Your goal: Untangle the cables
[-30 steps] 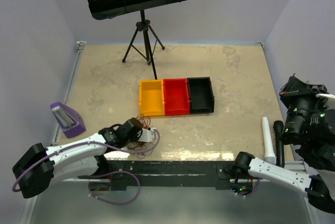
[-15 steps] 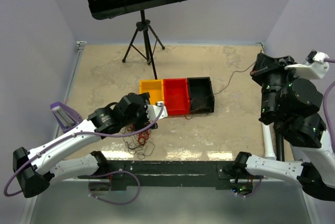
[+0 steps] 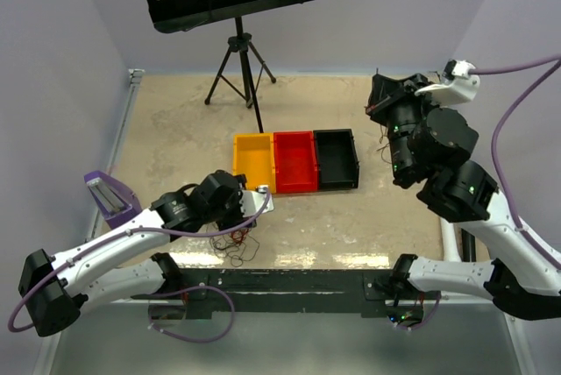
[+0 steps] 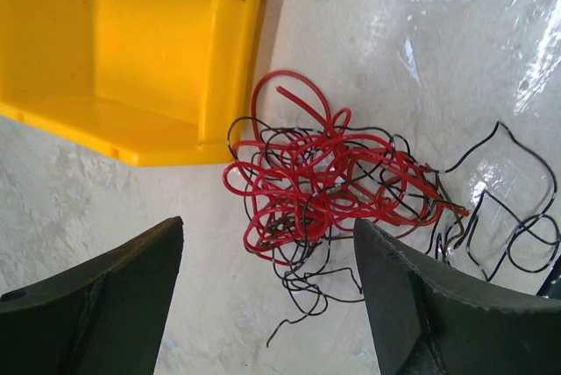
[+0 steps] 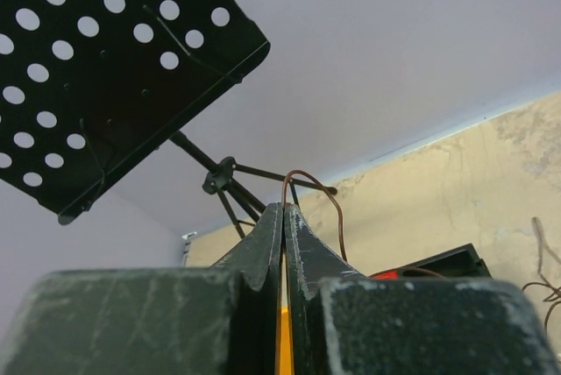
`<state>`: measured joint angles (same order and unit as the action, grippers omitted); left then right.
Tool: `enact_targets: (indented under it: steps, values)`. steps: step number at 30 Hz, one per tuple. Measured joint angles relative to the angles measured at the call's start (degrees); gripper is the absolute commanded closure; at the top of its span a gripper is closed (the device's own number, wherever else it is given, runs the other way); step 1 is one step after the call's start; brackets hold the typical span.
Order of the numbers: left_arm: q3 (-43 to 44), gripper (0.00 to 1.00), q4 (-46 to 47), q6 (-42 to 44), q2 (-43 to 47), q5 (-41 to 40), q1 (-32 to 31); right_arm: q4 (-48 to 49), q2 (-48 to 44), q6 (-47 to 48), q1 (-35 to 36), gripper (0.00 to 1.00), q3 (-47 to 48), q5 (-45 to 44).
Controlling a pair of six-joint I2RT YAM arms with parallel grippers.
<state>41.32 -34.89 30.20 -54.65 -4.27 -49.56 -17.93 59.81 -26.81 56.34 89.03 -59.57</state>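
Cables (image 4: pixel 324 182) bunch below spread left gripper (image 4: pixel 267 248), right gripper (image 5: pixel 283 217) pinching 1 strand (image 5: pixel 308 181).

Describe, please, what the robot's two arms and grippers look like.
The left arm and right arm have white links, bulky black joints and lilac-grey hoses. The left gripper and right gripper carry dark, scuffed, wedge-shaped fingers.

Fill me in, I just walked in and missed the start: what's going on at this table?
Two robot arms are untangling thin wires. The left gripper hangs open over the red and black cable tangle, which lies beside the yellow bin. The right gripper is held high at the far right, its fingers shut on a single dark strand.
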Motion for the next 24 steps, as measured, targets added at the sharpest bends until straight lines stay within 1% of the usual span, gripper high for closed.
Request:
enact_targets:
  steps: [3, 8, 17, 24]
  values:
    - [-2.62, 0.19, 1.07, -0.02, 0.13, -1.36, 0.04, 1.31, 1.46, 0.94, 0.0, 1.0, 0.0, 0.42]
    - [-5.22, 0.27, 2.89, -0.04, 0.15, -3.41, 0.04, 3.52, 2.78, 3.06, 0.0, 1.0, 0.02, 0.13]
    - [-6.16, 0.31, 3.96, -0.2, 1.84, -5.01, 0.04, 7.67, 4.92, 6.4, -1.81, 1.0, -1.07, -0.9]
    - [-6.19, 0.32, 3.96, -0.2, 2.38, -5.53, 0.04, 9.88, 7.78, 6.56, -6.23, 1.0, -2.99, 1.01]
